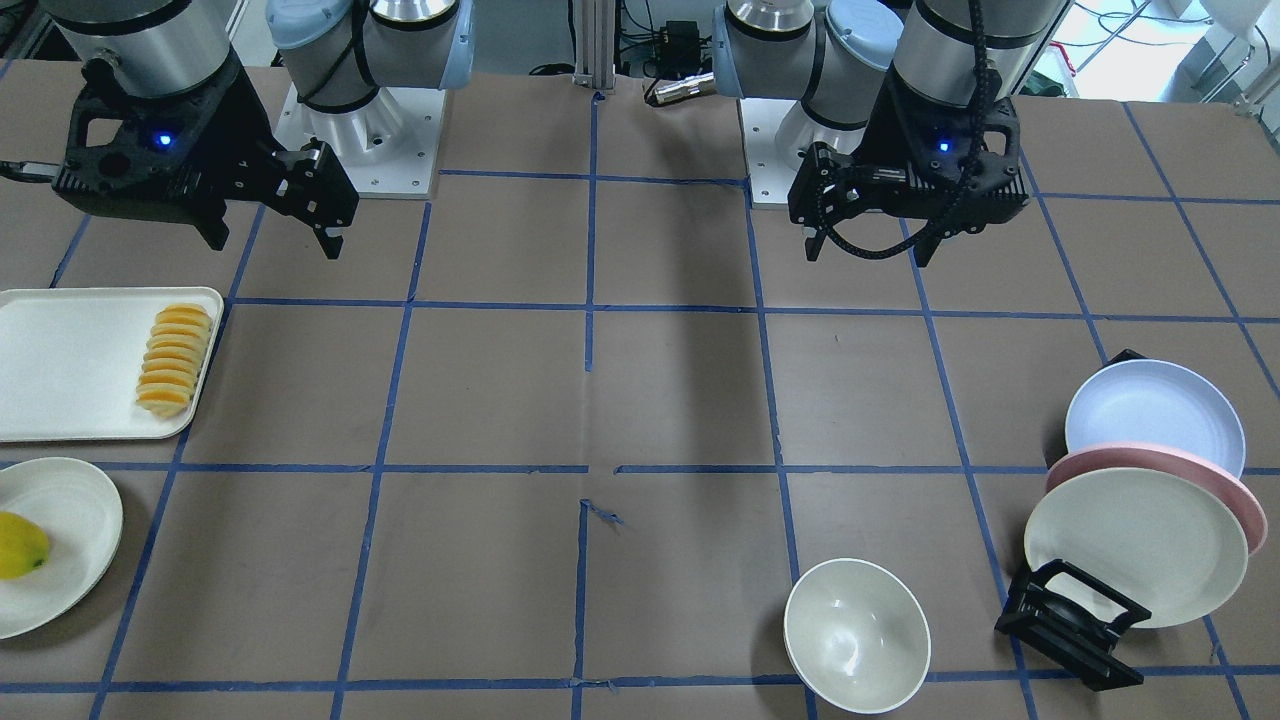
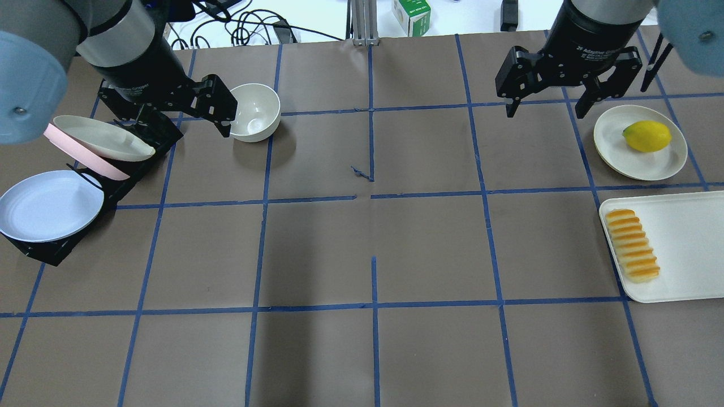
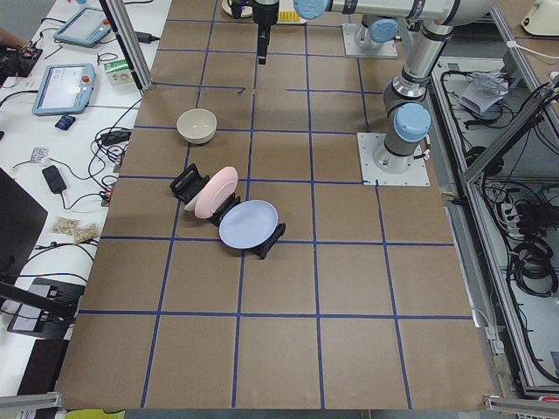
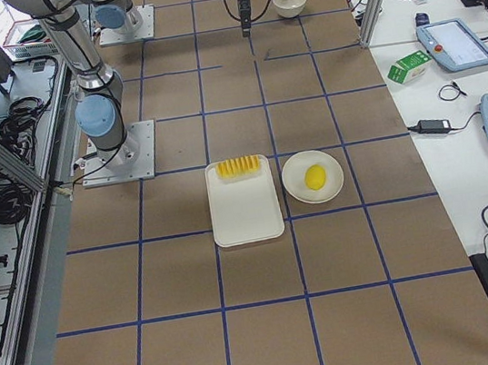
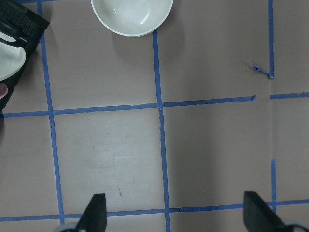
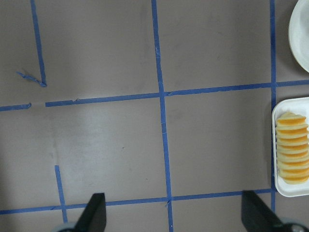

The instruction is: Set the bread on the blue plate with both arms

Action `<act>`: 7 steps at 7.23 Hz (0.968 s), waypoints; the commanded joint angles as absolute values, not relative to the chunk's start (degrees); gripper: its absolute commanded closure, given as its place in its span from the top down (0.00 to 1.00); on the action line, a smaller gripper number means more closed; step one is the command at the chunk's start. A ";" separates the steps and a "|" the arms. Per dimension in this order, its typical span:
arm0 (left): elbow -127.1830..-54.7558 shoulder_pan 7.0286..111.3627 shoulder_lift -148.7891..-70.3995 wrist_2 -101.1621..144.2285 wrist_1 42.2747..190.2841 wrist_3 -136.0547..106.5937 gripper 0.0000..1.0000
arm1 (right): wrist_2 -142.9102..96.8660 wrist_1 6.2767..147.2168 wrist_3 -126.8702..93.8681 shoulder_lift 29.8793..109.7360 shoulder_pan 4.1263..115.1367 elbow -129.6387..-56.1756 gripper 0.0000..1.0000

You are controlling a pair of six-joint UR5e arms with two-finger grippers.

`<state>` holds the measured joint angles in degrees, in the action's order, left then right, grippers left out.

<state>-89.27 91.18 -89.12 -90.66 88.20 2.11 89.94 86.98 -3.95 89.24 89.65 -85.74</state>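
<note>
The bread (image 2: 632, 246) is a row of pale slices with orange crusts. It lies along the inner edge of a white tray (image 2: 684, 243) and also shows in the front view (image 1: 172, 360) and the right wrist view (image 6: 291, 154). The blue plate (image 2: 45, 204) leans in a black rack (image 1: 1070, 620) at the table's other end (image 1: 1150, 415). My right gripper (image 2: 544, 110) hovers open and empty, well above and away from the tray (image 1: 272, 240). My left gripper (image 2: 181, 121) hovers open and empty near the rack (image 1: 868, 250).
A pink plate (image 2: 85, 158) and a cream plate (image 2: 102, 138) lean in the same rack. A cream bowl (image 2: 255, 111) stands by my left gripper. A yellow fruit (image 2: 646, 135) lies on a cream plate (image 2: 613, 150) beyond the tray. Blue tape lines grid the brown table.
</note>
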 commanded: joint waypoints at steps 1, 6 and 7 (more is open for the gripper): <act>-89.64 91.06 -89.99 -90.70 87.63 2.28 1.00 | 89.91 86.92 -3.96 89.38 89.56 -85.87 1.00; -97.55 57.58 -91.56 -97.65 87.01 4.29 1.00 | 90.09 88.24 -2.04 89.03 84.85 -86.92 1.00; -98.43 52.35 -93.67 -97.56 82.23 6.66 1.00 | 89.91 87.98 3.03 88.08 80.38 -87.62 1.00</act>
